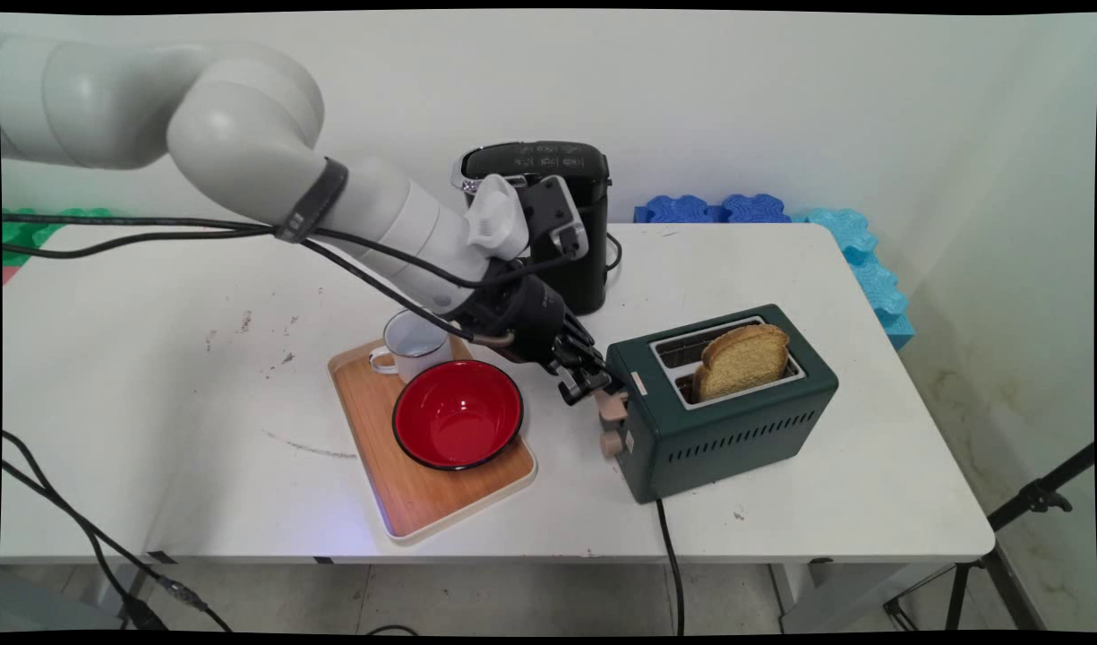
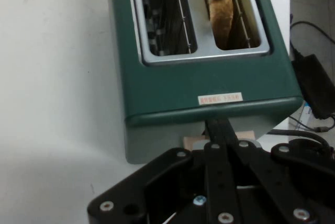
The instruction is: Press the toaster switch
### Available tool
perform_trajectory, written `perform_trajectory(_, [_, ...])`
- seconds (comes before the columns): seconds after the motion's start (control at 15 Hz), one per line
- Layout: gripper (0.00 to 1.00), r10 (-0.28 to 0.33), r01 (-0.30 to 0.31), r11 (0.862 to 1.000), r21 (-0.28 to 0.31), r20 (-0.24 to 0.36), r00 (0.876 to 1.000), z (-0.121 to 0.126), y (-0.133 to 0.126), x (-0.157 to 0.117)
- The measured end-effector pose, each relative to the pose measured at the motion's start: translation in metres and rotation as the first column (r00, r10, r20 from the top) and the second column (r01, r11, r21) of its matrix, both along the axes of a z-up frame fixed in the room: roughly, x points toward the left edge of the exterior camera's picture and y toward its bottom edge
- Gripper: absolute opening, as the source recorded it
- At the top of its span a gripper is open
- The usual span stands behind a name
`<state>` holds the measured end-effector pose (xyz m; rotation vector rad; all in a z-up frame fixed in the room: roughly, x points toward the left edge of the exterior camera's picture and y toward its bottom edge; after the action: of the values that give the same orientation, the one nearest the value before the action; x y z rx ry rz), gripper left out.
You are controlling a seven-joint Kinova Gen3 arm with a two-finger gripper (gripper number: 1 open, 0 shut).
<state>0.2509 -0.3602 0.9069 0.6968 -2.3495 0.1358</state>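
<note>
A dark green two-slot toaster (image 1: 736, 421) stands on the right half of the white table, with a slice of brown bread (image 1: 743, 358) standing up out of its nearer slot. My gripper (image 1: 597, 385) is at the toaster's left end, fingers together, tips resting right above the beige lever (image 1: 612, 408); a beige knob (image 1: 609, 442) sits below. In the hand view the shut fingers (image 2: 217, 130) reach the toaster's (image 2: 209, 88) end edge, with the lever (image 2: 193, 141) showing just under them. One slot is empty and the bread (image 2: 220, 4) fills the other.
Left of the gripper, a wooden tray (image 1: 423, 502) carries a red bowl (image 1: 458, 414) and a white mug (image 1: 414, 345). A black coffee machine (image 1: 557, 179) stands behind the arm. Blue foam blocks (image 1: 718, 209) line the far right edge. The toaster's cable (image 1: 669, 555) hangs over the front edge.
</note>
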Motion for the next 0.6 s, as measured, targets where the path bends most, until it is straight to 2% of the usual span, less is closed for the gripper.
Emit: perform_trajectory(0.6, [0.00,-0.015,0.015,1.000,0.000,0.014,1.000,-0.017,0.002,-0.003])
